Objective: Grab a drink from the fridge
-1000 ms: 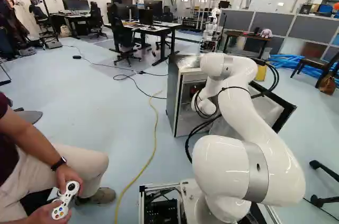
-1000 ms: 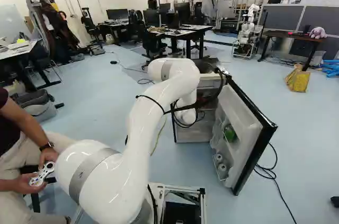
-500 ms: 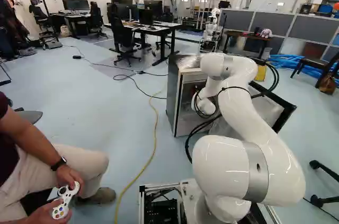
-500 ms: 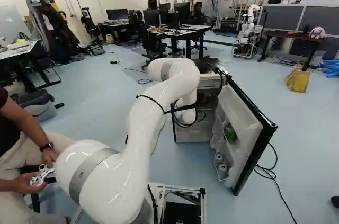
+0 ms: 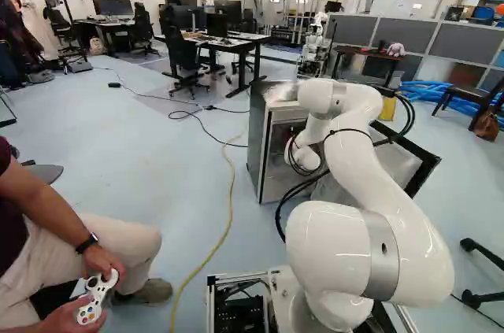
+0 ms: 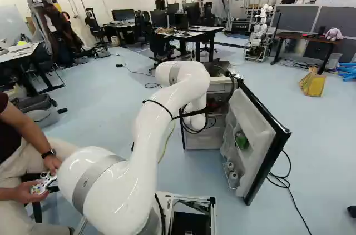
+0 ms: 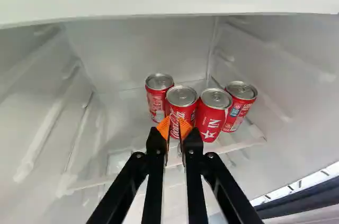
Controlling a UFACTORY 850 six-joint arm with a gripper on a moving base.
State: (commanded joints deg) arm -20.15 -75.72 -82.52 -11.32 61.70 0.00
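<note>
The gripper (image 7: 174,127) stands slightly open inside the fridge (image 5: 255,136), holding nothing. From its tips, one upright can (image 7: 181,101) is at 12 o'clock, just ahead; a second can (image 7: 158,94) is near 11, and two more cans (image 7: 214,108) sit between 1 and 2.

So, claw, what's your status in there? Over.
Claw open, holding nothing. Four red cans ahead, bunched together. Fridge door open, nothing seen blocking the way.
</note>
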